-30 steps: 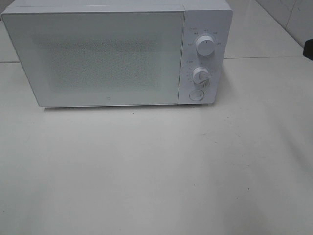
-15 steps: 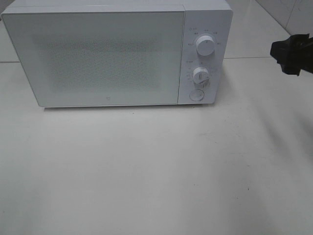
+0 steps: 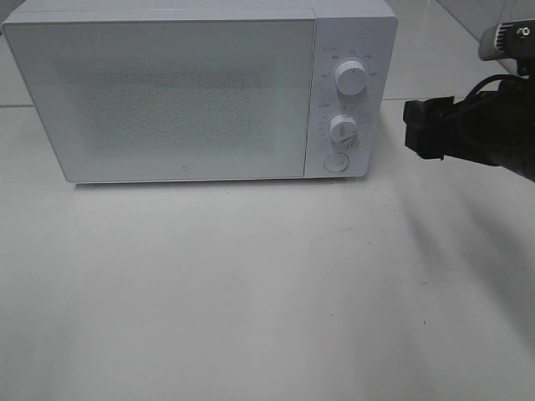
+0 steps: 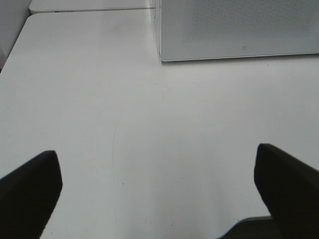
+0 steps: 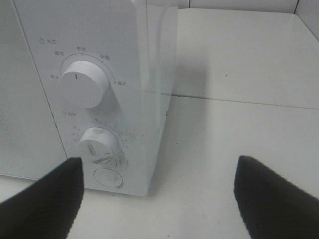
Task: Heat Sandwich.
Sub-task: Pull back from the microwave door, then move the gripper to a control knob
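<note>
The sandwich is out of view. A white microwave point(image 3: 167, 100) stands at the back of the table with its door shut. On its panel are an upper knob point(image 3: 351, 78), a lower knob point(image 3: 343, 128) and a round button point(image 3: 334, 162). My right gripper point(image 3: 422, 129) hangs in the air to the right of the panel, level with the lower knob and apart from it. In the right wrist view the right gripper point(image 5: 158, 167) is open and empty, facing the knobs point(image 5: 83, 82). My left gripper point(image 4: 157, 157) is open and empty over bare table, near the microwave's corner point(image 4: 162, 55).
The white table point(image 3: 251, 292) stretches out in front of the microwave. A seam between table panels point(image 5: 239, 102) runs to the right of the microwave. A tiled wall point(image 3: 501, 25) rises at the back right.
My right arm has come in from the right edge, moving left and a little lower toward the microwave's control panel. The microwave has not moved.
</note>
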`<state>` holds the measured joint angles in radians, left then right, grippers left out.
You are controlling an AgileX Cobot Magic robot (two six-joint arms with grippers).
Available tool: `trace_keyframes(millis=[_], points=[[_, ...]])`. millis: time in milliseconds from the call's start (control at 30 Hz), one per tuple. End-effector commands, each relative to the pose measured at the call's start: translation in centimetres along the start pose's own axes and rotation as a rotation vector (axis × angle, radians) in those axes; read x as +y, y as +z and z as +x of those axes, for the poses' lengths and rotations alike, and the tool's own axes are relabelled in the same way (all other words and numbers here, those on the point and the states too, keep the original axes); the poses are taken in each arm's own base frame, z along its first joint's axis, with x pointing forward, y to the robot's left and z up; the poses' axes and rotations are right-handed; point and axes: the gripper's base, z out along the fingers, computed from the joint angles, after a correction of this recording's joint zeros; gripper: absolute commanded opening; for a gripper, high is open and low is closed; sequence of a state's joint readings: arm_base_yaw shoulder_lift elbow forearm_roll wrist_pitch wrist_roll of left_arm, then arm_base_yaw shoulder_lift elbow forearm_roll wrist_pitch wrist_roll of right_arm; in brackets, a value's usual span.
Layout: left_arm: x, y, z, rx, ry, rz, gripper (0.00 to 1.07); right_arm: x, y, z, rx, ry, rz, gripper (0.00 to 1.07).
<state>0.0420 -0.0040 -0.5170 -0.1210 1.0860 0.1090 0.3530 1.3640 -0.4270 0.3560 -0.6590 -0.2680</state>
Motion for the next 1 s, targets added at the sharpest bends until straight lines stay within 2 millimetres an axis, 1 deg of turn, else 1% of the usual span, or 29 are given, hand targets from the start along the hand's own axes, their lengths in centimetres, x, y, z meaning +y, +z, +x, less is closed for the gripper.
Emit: trace_keyframes(millis=[33,67,200,233,300,333,400,500,533,567,733,1000], points=[[-0.1,-0.3,0.1,-0.032,0.001,0.004,0.98,0.8,0.3,0.1,-0.05,0.006,0.036,0.75],[-0.1,-0.3,0.1,-0.032,0.001,0.004,0.98,1.4,0.5,0.4,-0.062,0.02,0.053,0.75],[-0.1,-0.3,0.1,-0.032,0.001,0.004,0.98,2.1,0.8,0.8,-0.092,0.036,0.083,0.75],[-0.1,-0.3,0.1,-0.032,0.001,0.004,0.98,2.8,0.9,1.1,-0.108,0.033,0.092,0.75],[-0.1,-0.3,0.1,-0.032,0.001,0.004,0.98,3.5,1.1,1.5,-0.115,0.008,0.086,0.75],[-0.1,-0.3,0.1,-0.032,0.001,0.004,0.98,3.5,1.1,1.5,-0.115,0.008,0.086,0.75],[-0.1,-0.3,0.1,-0.032,0.001,0.004,0.98,4.8,1.3,2.2,-0.123,-0.023,0.064,0.75],[-0.1,-0.3,0.1,-0.032,0.001,0.004,0.98,5.7,1.4,2.9,-0.117,-0.051,0.042,0.75],[-0.1,-0.3,0.1,-0.032,0.001,0.004,0.98,5.7,1.4,2.9,-0.117,-0.051,0.042,0.75],[-0.1,-0.3,0.1,-0.032,0.001,0.004,0.98,6.1,1.6,3.4,-0.11,-0.068,0.033,0.75],[-0.1,-0.3,0.1,-0.032,0.001,0.004,0.98,6.8,1.8,4.0,-0.105,-0.079,0.031,0.75],[-0.1,-0.3,0.1,-0.032,0.002,0.004,0.98,7.3,2.6,3.6,-0.107,-0.057,0.032,0.75]])
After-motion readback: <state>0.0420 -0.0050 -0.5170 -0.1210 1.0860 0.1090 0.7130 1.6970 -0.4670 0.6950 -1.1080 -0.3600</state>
